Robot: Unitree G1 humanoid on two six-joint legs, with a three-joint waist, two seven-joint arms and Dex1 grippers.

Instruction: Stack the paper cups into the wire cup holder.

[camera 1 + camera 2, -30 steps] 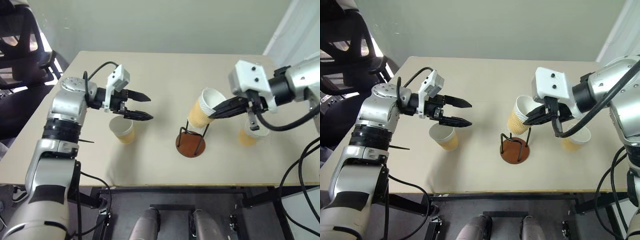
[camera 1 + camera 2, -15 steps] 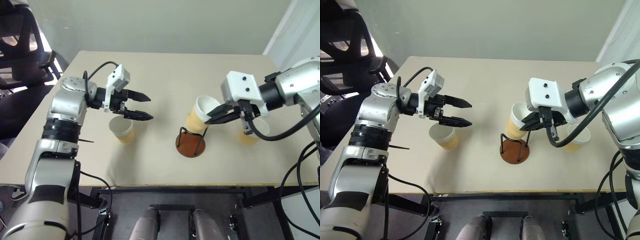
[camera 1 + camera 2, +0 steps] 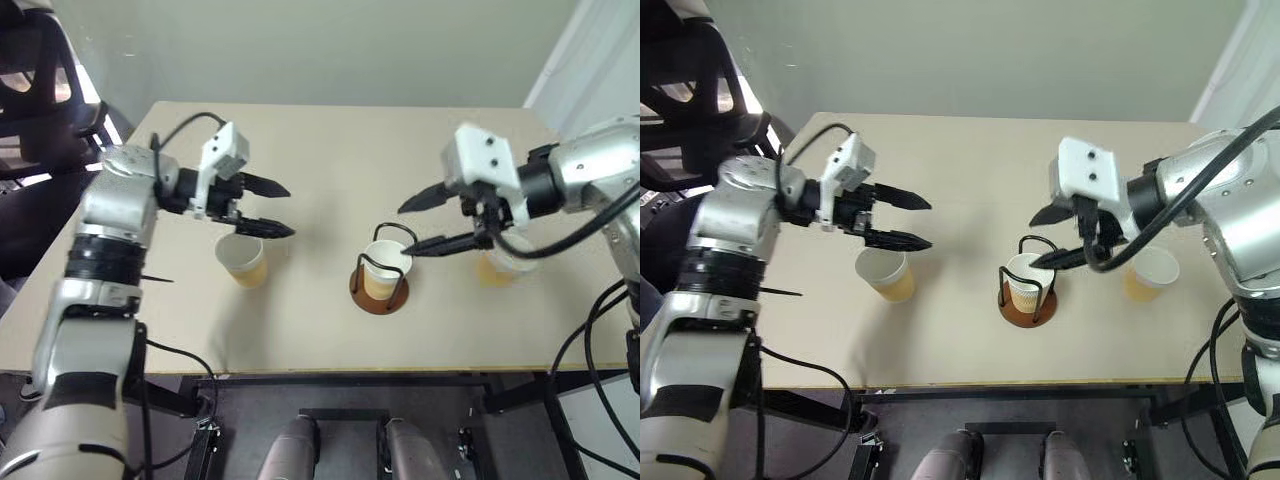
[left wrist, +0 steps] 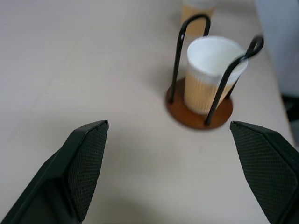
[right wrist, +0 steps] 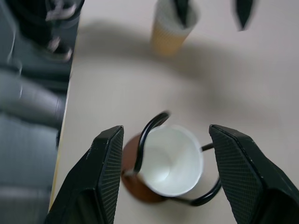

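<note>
Reddish-brown, the disc base of the wire cup holder point(image 3: 379, 290) sits toward the near edge of the beige bench point(image 3: 330, 160), and one paper cup point(image 3: 384, 268) stands upright inside its black wire loops, mouth up, seated on the disc. Just above and beside it the right pincer point(image 3: 420, 224) hangs with its two black fingers spread and nothing between them; the cup in the holder looks free of it. A second cup point(image 3: 243, 259) stands upright on the bench to the robot's left, well apart from the holder, with the left pincer point(image 3: 268, 206) above it, fingers wide apart and empty. The third cup point(image 3: 1149, 273) stands on the robot's right, partly hidden behind the right arm. Farther back the bench runs bare to the wall. These cups look very light and thin-walled, so a hard squeeze would likely dent or ovalise them, and a nudge could tip one over. The rolled white rim is probably the stiffest part, so a gentle hold there, one finger inside and one outside, seems the safest place. The tapered sides may slide in a loose grip. Each further cup must drop straight between the loops to nest.
</note>
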